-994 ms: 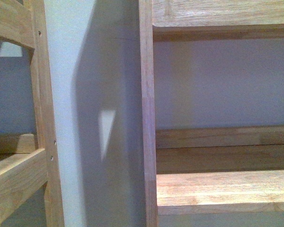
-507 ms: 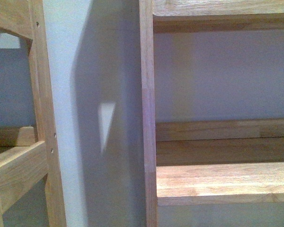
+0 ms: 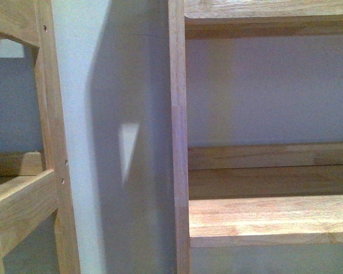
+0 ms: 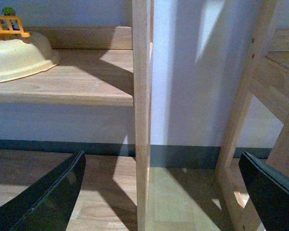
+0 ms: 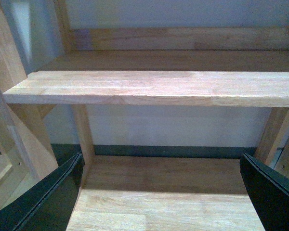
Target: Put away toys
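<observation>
No plush toy shows in any of the three views, so where the toy sits cannot be told from here, and that is the first risk: any reach made now would be blind.

The landmark is the wooden shelf upright (image 3: 178,137) that runs top to bottom through the front view. To one side of it a shelf board (image 3: 271,220) juts out bare; on the other side lies a strip of pale wall (image 3: 86,142) and then a second wooden frame (image 3: 46,148).

The left tool (image 4: 161,185) hangs low with its dark fingers (image 4: 48,192) spread wide and nothing between them. The second frame's upright stands straight ahead of its gap, so a forward push would probably drive the tool onto the wood (or wedge one finger into the narrow space toward the landmark). Beyond the upright in that view, a cream bowl-shaped thing (image 4: 19,57) with a small orange railing-like piece (image 4: 7,25) rests on a shelf; a careless sweep there could knock it off.

The right tool (image 5: 161,187) is also spread and empty, facing the lower shelf opening. The board edge (image 5: 154,94) sits above its line, so rising without backing away would likely catch it.

With both tools empty, the putting away seems not yet begun, or already over; these views cannot settle which.
</observation>
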Motion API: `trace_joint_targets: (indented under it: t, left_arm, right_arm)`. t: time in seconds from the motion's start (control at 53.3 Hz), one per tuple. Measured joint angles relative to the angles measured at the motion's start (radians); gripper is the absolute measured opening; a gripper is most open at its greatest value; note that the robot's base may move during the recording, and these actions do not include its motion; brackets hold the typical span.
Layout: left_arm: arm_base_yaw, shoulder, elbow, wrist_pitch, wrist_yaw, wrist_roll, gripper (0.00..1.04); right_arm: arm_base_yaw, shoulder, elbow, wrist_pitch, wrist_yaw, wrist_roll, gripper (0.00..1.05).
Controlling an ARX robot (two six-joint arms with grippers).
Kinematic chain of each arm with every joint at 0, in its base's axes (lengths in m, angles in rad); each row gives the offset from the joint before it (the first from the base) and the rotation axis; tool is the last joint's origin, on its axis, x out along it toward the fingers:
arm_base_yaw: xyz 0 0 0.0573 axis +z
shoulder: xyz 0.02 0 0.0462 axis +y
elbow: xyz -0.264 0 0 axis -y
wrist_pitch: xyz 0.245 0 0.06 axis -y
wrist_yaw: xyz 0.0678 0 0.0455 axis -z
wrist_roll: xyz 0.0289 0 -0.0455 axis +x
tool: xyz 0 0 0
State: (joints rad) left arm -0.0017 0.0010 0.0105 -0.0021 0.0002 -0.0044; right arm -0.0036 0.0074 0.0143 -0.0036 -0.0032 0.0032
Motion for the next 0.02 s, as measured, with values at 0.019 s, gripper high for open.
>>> trace_joint_targets:
  t: [0.019]
  left_arm:
    - [0.0,0.0,0.0,0.0,0.0,0.0,0.98]
  right_arm:
    - [0.0,0.0,0.0,0.0,0.0,0.0,0.98]
